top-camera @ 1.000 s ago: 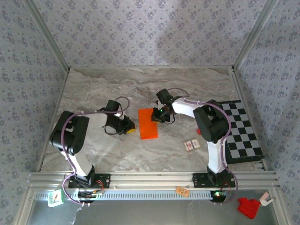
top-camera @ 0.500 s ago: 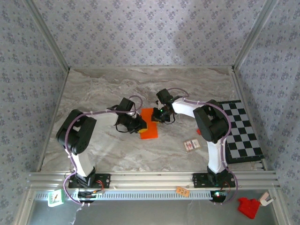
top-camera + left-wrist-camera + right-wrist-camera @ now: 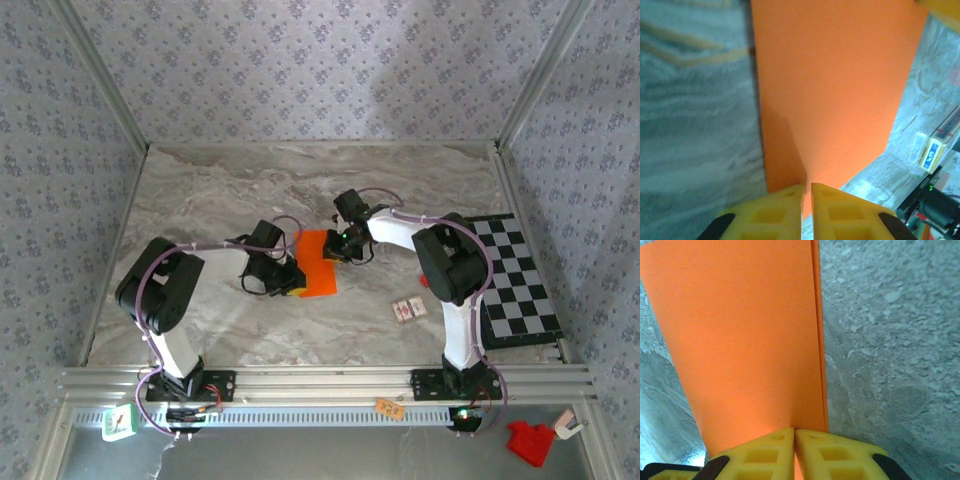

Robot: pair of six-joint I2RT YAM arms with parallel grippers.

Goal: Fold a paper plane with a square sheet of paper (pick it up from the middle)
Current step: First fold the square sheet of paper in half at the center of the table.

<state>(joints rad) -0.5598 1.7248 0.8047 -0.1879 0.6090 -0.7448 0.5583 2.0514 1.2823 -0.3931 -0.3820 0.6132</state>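
Moved: left end effector (image 3: pixel 287 279), apart from the square sheet of paper (image 3: pixel 320 265) 1 second ago, now at its near-left edge. State: 2 yellow fingers drawn together to a slit, tips on the sheet; no pinch can be made out. Sheet: orange, 1 rectangle with a doubled edge, flat on the table (image 3: pixel 200 200), between both arms. Far-right edge: right end effector (image 3: pixel 341 243), fingers likewise closed, tips on the sheet.
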